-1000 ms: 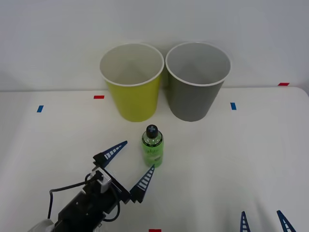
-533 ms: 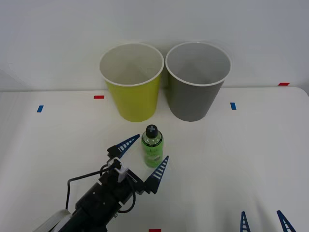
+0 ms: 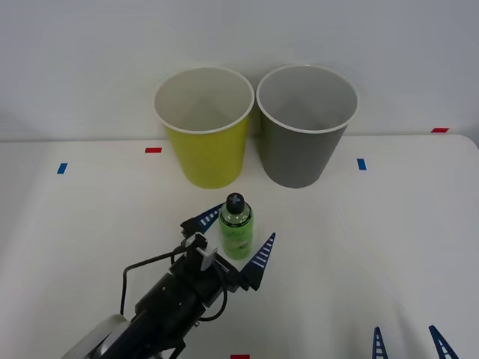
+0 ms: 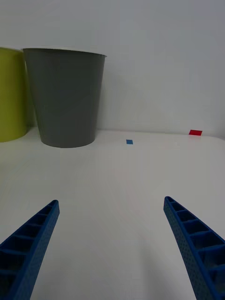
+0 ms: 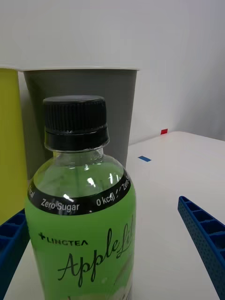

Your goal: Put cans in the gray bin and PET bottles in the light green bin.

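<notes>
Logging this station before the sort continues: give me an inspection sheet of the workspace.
Surface: white table, marked with small red and blue tape pieces.
Job's things: PET bottle upright, black cap on, in front of the bins; light green bin and gray bin upright side by side at the back; what lies at their bottoms cannot be told.
Clutter: nothing seen.
Grippers: left gripper open, a finger on each side of the bottle, not closed on it; right gripper open, low at the near right edge, away from the bottle.
Cables: black cable looped on the left wrist.
Surroundings: plain pale wall behind the table.
</notes>
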Robot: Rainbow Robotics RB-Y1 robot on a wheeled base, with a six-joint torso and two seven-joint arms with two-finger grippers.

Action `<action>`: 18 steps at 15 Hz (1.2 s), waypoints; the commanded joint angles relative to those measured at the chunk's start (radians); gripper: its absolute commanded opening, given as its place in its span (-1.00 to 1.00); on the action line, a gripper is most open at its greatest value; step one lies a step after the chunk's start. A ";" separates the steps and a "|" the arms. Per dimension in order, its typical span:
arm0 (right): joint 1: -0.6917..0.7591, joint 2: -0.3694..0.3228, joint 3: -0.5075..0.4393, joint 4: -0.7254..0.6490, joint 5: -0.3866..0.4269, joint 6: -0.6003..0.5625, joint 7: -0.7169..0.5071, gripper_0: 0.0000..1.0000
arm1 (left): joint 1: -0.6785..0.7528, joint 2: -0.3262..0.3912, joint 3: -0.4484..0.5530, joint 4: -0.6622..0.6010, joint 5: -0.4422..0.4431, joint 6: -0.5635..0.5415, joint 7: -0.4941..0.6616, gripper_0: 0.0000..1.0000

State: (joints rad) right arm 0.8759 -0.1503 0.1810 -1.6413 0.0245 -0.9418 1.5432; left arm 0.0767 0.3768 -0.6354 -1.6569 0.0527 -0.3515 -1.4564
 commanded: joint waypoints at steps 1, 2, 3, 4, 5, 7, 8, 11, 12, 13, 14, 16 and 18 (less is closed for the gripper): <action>0.000 0.000 0.000 0.000 0.000 0.000 0.000 0.54 | -0.014 -0.025 0.000 0.000 -0.005 0.040 -0.007 1.00; 0.000 0.000 0.000 0.000 0.000 0.000 0.000 0.54 | -0.021 -0.029 0.000 0.000 -0.005 0.049 -0.007 1.00; 0.000 0.000 0.000 0.000 0.000 0.000 0.000 0.54 | -0.028 -0.030 0.000 0.000 -0.007 0.063 -0.007 1.00; 0.000 0.000 0.000 0.000 0.000 0.000 0.000 0.54 | -0.037 -0.035 0.000 0.000 -0.008 0.078 -0.007 1.00; 0.000 0.000 0.000 0.000 0.000 0.000 0.000 0.54 | -0.041 -0.035 0.000 0.000 -0.010 0.083 -0.009 1.00; 0.000 0.000 0.000 0.000 0.000 0.000 0.000 0.54 | -0.040 -0.035 0.000 0.000 -0.014 0.081 -0.013 0.33; 0.000 0.000 0.000 0.000 0.000 0.000 0.000 0.53 | -0.040 -0.035 0.000 0.000 -0.017 0.081 -0.018 -0.37; 0.000 0.000 0.000 0.000 0.000 0.000 0.000 0.54 | -0.040 -0.035 -0.001 0.000 -0.030 0.081 -0.029 -0.85; 0.000 0.000 0.000 0.000 0.000 0.000 0.000 0.54 | -0.040 -0.035 0.000 0.000 -0.031 0.081 -0.032 -0.87; 0.000 0.000 0.000 0.000 0.000 0.000 0.000 0.54 | -0.040 -0.036 0.000 -0.001 -0.033 0.081 -0.035 -0.88; 0.000 0.000 0.000 0.000 0.000 0.000 0.000 0.53 | -0.040 -0.036 0.000 -0.001 -0.033 0.083 -0.035 -0.90; 0.000 0.000 0.000 0.000 0.000 0.000 0.000 0.54 | -0.040 -0.042 0.008 -0.001 -0.034 0.081 -0.036 -0.94; 0.000 0.000 0.000 0.000 0.000 0.000 0.000 0.54 | -0.038 -0.048 0.006 -0.001 -0.034 0.081 -0.036 -0.97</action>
State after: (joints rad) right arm 0.8759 -0.1503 0.1810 -1.6413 0.0245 -0.9418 1.5432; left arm 0.0369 0.3315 -0.6293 -1.6578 0.0186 -0.2693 -1.4916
